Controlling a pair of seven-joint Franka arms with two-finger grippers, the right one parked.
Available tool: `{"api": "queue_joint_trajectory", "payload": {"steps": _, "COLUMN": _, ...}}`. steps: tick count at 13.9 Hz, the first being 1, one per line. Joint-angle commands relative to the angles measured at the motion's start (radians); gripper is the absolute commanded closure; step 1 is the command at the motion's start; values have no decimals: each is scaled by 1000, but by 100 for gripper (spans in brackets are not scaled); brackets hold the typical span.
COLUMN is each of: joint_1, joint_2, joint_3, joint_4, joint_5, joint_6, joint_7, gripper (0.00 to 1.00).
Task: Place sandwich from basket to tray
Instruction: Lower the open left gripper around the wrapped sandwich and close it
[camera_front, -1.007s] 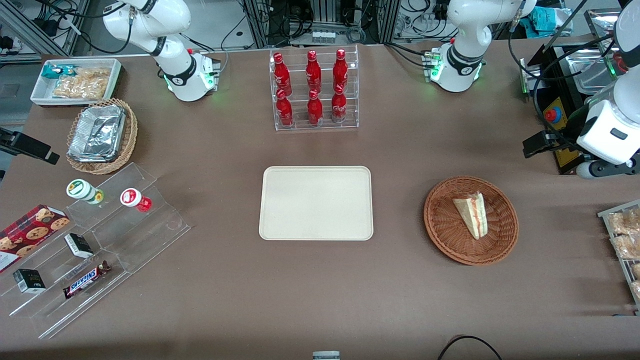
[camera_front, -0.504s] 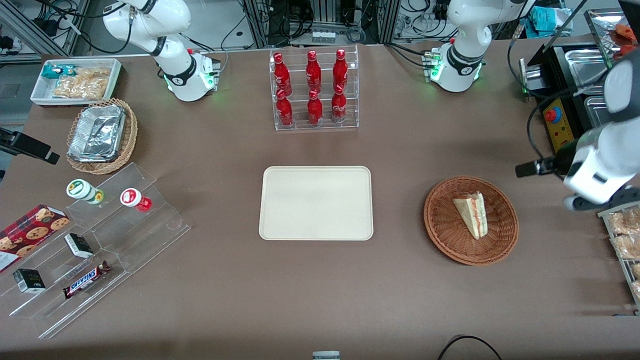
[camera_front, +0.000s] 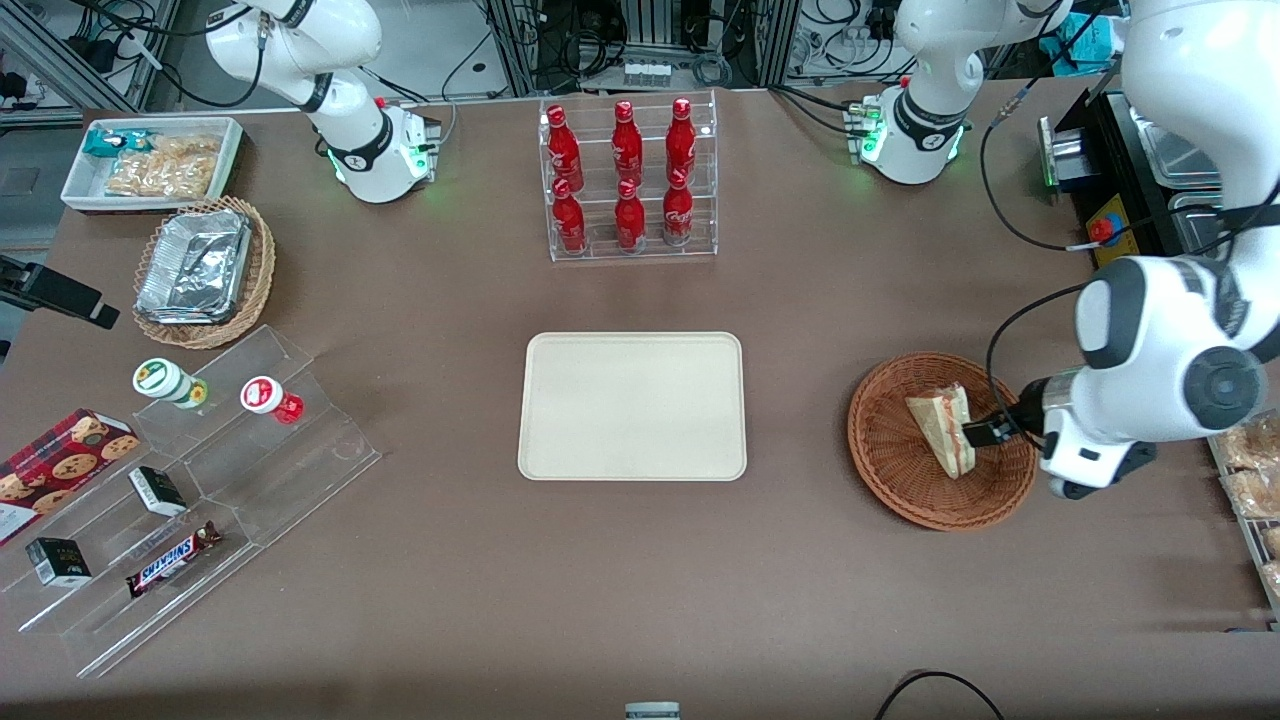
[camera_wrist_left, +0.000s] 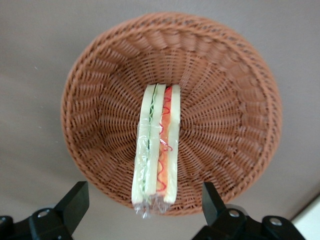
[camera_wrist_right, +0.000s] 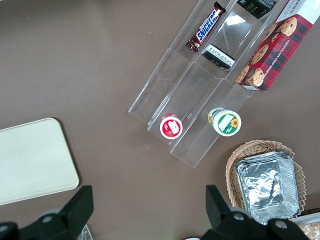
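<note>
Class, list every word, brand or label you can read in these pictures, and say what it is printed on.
"SNICKERS": on the candy bar lying on the clear stepped stand.
Red bottles, two round-lidded cups, cookie box and small dark boxes: print too small to read.
Sandwich, basket, tray and the open tool over the basket: none.

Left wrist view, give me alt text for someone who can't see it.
A wrapped sandwich lies in a round reddish-brown wicker basket on a brown table, filling stripes facing up. The gripper hovers above it, jaws open.
</note>
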Motion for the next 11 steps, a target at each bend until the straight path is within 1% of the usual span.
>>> {"api": "queue_joint_trajectory", "payload": {"steps": 1, "joint_1": 5, "joint_2": -24, "joint_3": -7, "joint_4": -48, "joint_5": -8, "joint_6": 44, "joint_7": -59, "gripper": 0}}
{"api": "queue_joint_trajectory", "payload": {"steps": 4, "joint_1": 4, "joint_2": 2, "joint_3": -7, "joint_4": -65, "joint_5": -5, "joint_6": 58, "joint_7": -59, "gripper": 0}}
{"api": "queue_joint_trajectory", "payload": {"steps": 8, "joint_1": -1, "joint_2": 29, "joint_3": -7, "joint_4": -134, "joint_5": -2, "joint_6": 191, "joint_7": -59, "gripper": 0}}
{"api": "queue_joint_trajectory", "payload": {"steps": 11, "joint_1": -2, "joint_2": 37, "joint_3": -7, "joint_4": -133, "joint_5": -2, "joint_6": 196, "joint_7": -58, "gripper": 0}}
